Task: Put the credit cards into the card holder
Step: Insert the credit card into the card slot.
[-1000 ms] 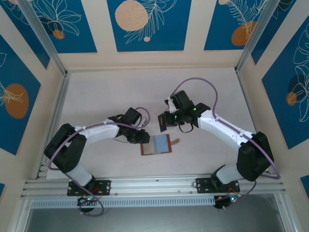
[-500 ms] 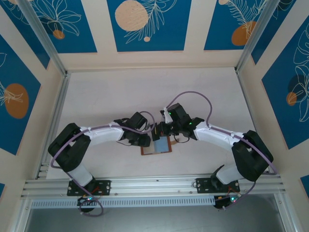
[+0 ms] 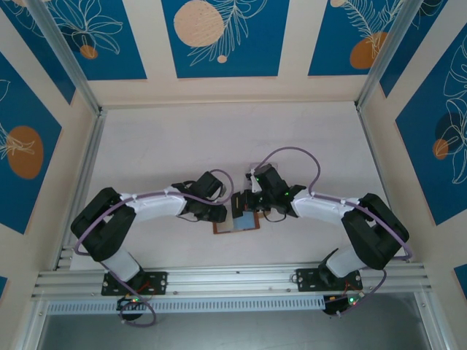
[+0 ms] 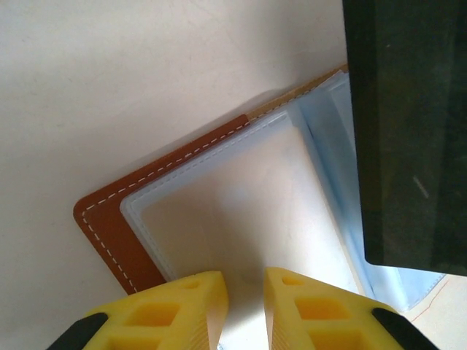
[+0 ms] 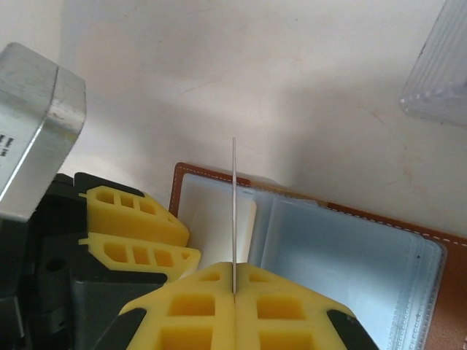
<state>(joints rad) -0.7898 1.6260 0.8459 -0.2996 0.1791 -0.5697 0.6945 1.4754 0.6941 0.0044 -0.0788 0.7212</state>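
Note:
The card holder [image 3: 232,227] lies open on the table, brown leather [image 4: 109,226] outside, clear sleeves [image 5: 350,248] inside. My left gripper [image 4: 244,288] is at its left half, jaws part open with a whitish clear sleeve [image 4: 241,197] between them; its yellow fingers [image 5: 139,226] also appear in the right wrist view. My right gripper [image 5: 233,281] is shut on a black credit card [image 4: 408,131]. That card [image 5: 233,204] stands on edge, its far end over the holder's left sleeves, close beside the left fingers. From above, both grippers meet over the holder, the right gripper [image 3: 244,205] just right of the left gripper [image 3: 221,213].
A clear ribbed plastic tray [image 5: 441,65] lies on the table beyond the holder, to the right. The pale table [image 3: 160,146] is walled by aluminium rails and patterned panels. The two arms nearly touch over the holder.
My right arm has carried the black card down and left from above the table onto the holder. My left gripper has come slightly lower at the holder's left half.

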